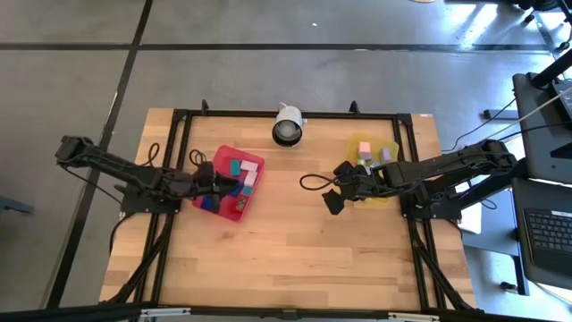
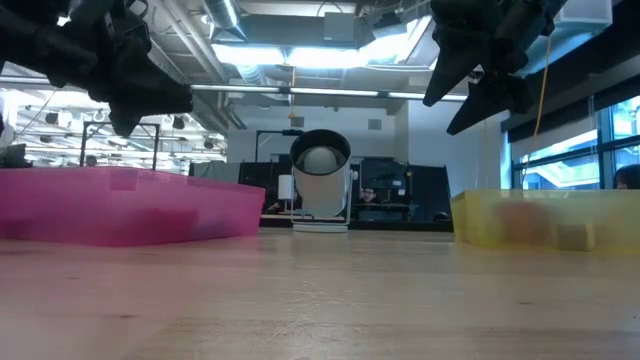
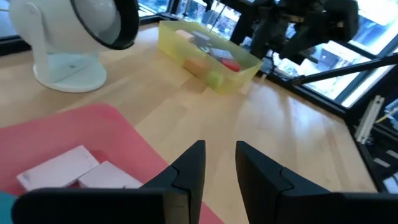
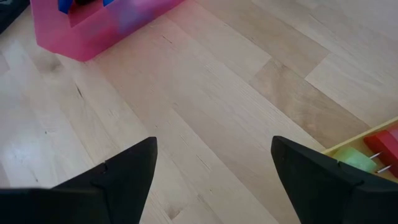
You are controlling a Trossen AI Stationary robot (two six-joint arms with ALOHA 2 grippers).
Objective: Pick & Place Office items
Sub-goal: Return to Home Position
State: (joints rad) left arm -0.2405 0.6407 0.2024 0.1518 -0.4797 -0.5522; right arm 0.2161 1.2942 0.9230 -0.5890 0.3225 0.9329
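Several small office items (teal (image 1: 234, 167), pink (image 1: 249, 166), blue (image 1: 237, 190)) lie in the red tray (image 1: 255, 161) at the table's left. More of them (pink (image 1: 364, 148), lilac (image 1: 384, 154), green (image 4: 353, 159), red (image 4: 387, 142)) lie in the yellow tray (image 1: 391, 145) at the right. My left gripper (image 3: 219, 146) hangs slightly open and empty above the red tray's left part (image 1: 214, 179). My right gripper (image 4: 214, 143) stands open and empty above bare wood just left of the yellow tray (image 1: 336, 190).
A white round device on a foot (image 1: 288, 125) stands at the far middle of the table. A black frame (image 1: 295, 114) runs round the table's edges. A dark cable loop (image 1: 313, 182) hangs by my right arm. Bare wood (image 1: 295, 241) lies between the trays and toward the near edge.
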